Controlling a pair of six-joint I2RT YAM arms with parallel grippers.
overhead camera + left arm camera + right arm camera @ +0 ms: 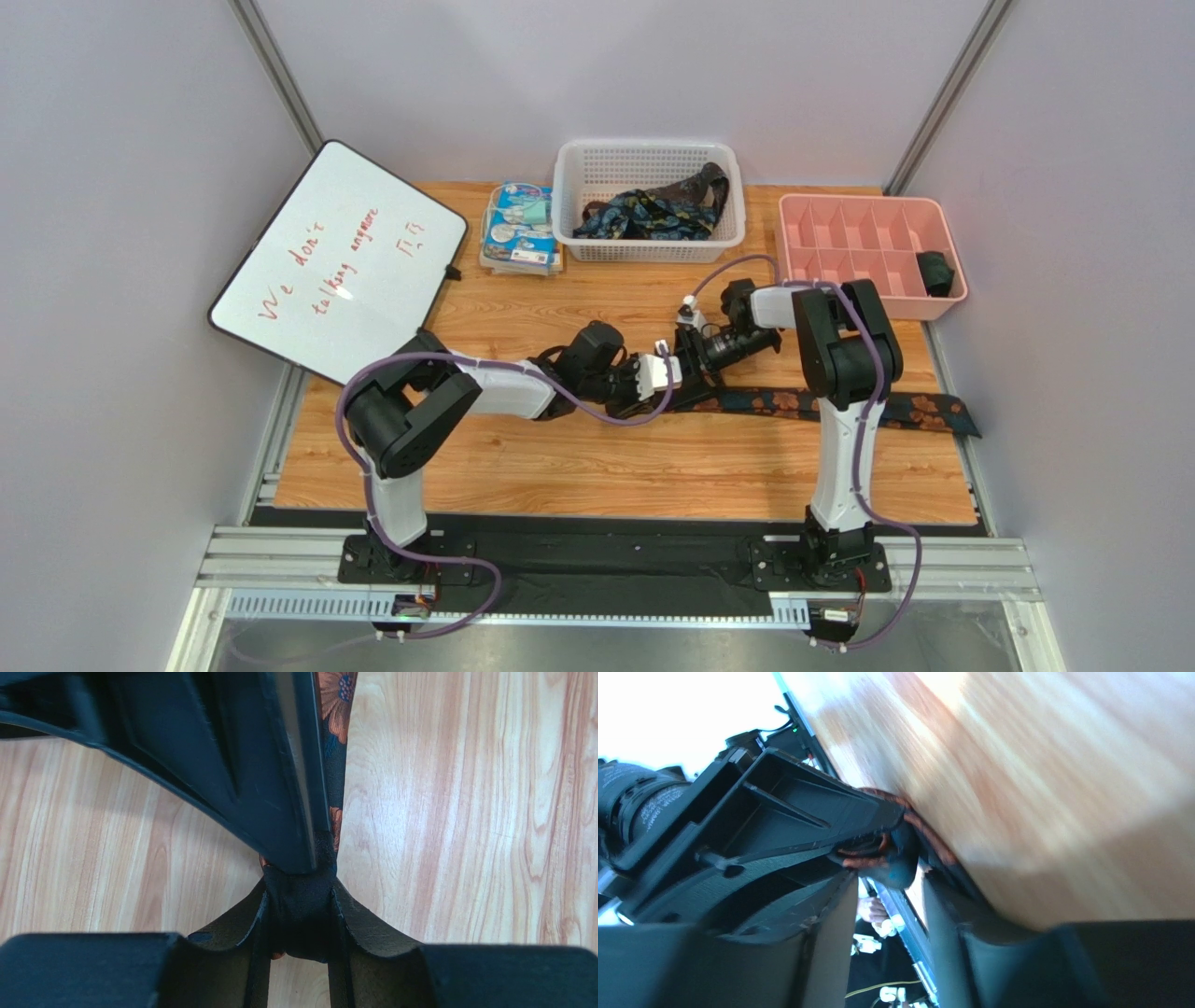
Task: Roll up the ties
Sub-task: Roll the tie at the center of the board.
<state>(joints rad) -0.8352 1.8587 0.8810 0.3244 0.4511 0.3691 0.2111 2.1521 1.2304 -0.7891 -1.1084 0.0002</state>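
One tie (842,408), dark with orange-brown flowers, lies flat across the wooden table (617,462) and runs right from the two grippers. In the left wrist view my left gripper (300,889) is shut on the tie's (335,742) bunched dark end, which fills the gap between its fingers. My right gripper (891,876) meets it from the opposite side, jaws apart, with the tie's (896,864) rolled end just at its fingertips. Seen from above, the left gripper (668,375) and right gripper (685,353) touch at mid-table. More ties (652,213) lie heaped in a white basket (582,161).
A pink divided tray (842,238) at the back right holds one dark rolled bundle (936,273). A blue-white printed packet (519,228) lies left of the basket. A whiteboard (337,259) leans at the table's back left corner.
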